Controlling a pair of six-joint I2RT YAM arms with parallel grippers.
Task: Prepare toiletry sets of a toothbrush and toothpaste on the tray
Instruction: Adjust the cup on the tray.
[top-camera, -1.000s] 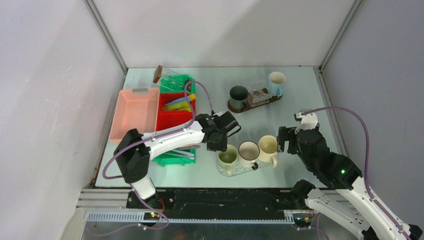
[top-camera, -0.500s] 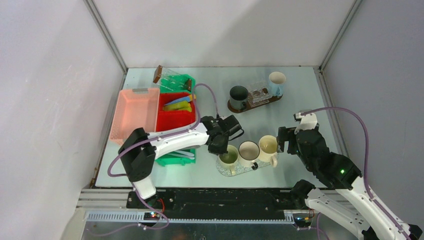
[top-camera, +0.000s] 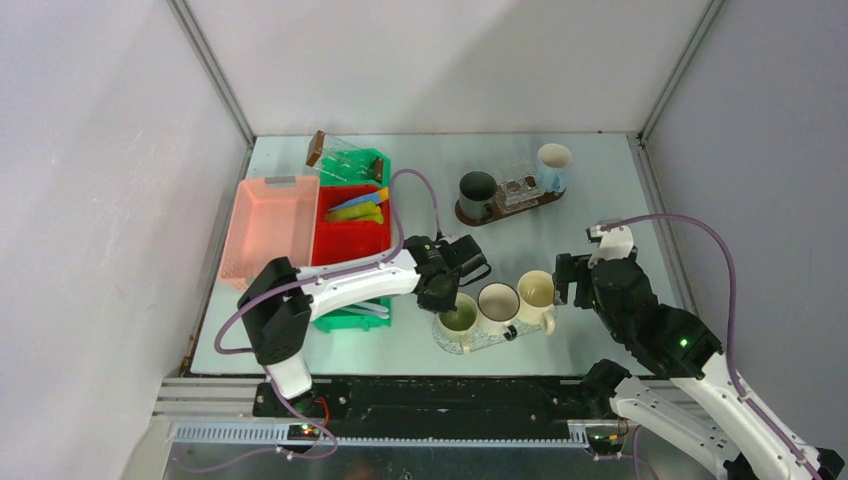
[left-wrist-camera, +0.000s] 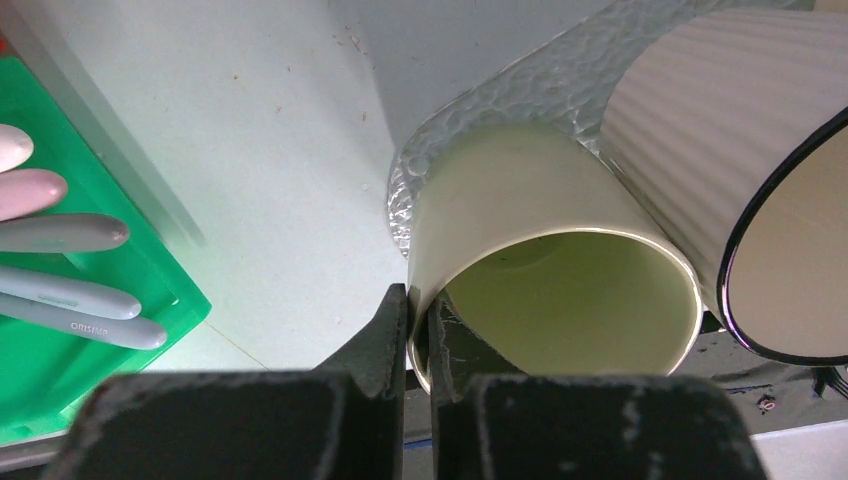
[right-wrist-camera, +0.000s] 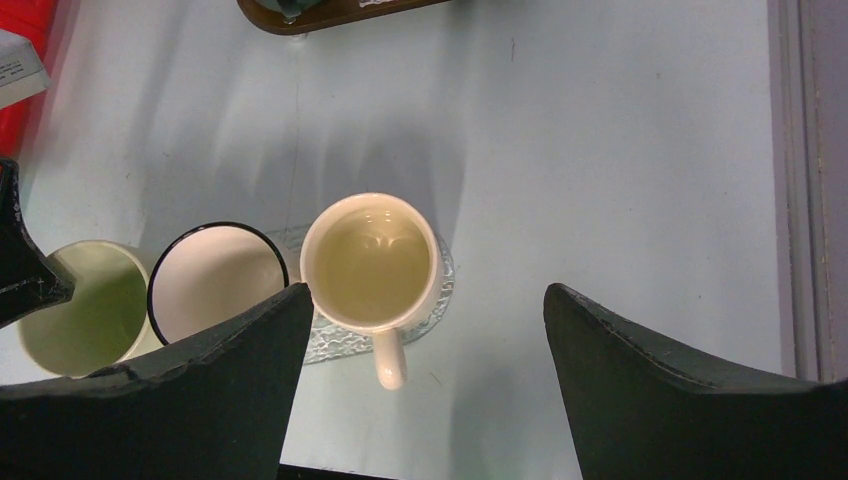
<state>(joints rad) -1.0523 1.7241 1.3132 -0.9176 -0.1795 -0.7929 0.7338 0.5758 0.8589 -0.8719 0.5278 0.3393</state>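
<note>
Three mugs stand in a row on a clear glass tray (top-camera: 480, 341): a cream mug (top-camera: 458, 319), a white dark-rimmed mug (top-camera: 497, 301) and another cream mug (top-camera: 536, 290). My left gripper (left-wrist-camera: 420, 310) is shut on the near-left rim of the left cream mug (left-wrist-camera: 530, 200), one finger inside and one outside. To the right of the tray, my right gripper (right-wrist-camera: 428, 295) hangs open above the table, holding nothing. Toothpaste tubes (top-camera: 358, 210) lie in the red bin (top-camera: 350, 240). Pale toothbrushes (left-wrist-camera: 70, 300) lie in the green bin (top-camera: 345, 320).
A wooden tray at the back holds a dark mug (top-camera: 478, 190), a clear box (top-camera: 518, 187) and a pale blue mug (top-camera: 553, 165). A pink bin (top-camera: 268, 225) sits at the left, and another green bin (top-camera: 352, 162) with a clear case sits behind the red one.
My left gripper came down and right to the left cream mug and closed on its rim. The right arm has not moved.
</note>
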